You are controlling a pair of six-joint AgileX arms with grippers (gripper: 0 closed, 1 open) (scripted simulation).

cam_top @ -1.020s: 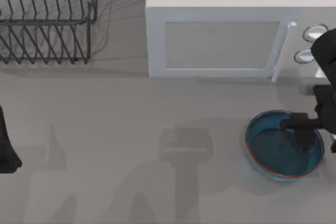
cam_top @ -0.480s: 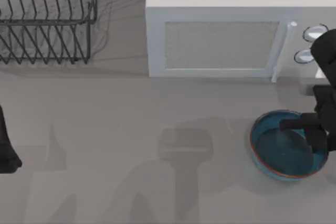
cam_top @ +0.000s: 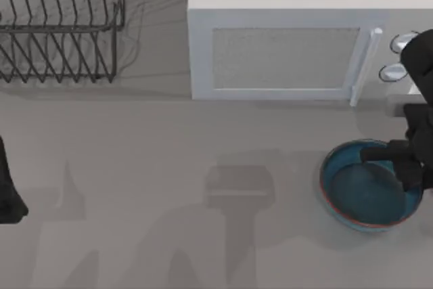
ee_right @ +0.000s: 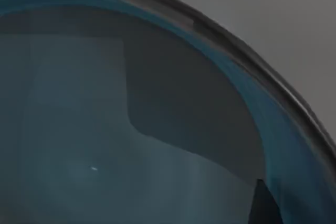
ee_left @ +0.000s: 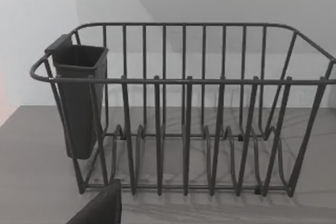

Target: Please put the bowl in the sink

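Observation:
The blue bowl [cam_top: 358, 197] with its thin red-orange rim sits near the table's right edge, in front of the microwave's handle side. My right gripper [cam_top: 399, 164] is over the bowl's far right rim and shut on the bowl there. In the right wrist view the bowl's glossy blue inside [ee_right: 79, 129] is very close, with one dark fingertip [ee_right: 262, 205] against it. My left arm [cam_top: 8, 187] stays parked at the table's left edge. The sink is out of view.
A white microwave [cam_top: 284, 52] stands at the back, right of centre, its door closed. A dark wire dish rack [cam_top: 61, 25] stands at the back left; the left wrist view faces this rack [ee_left: 184, 119] and its dark cutlery cup [ee_left: 79, 98].
The bowl has shifted slightly to the right together with my right gripper and now looks a little larger from above. The left arm has not moved.

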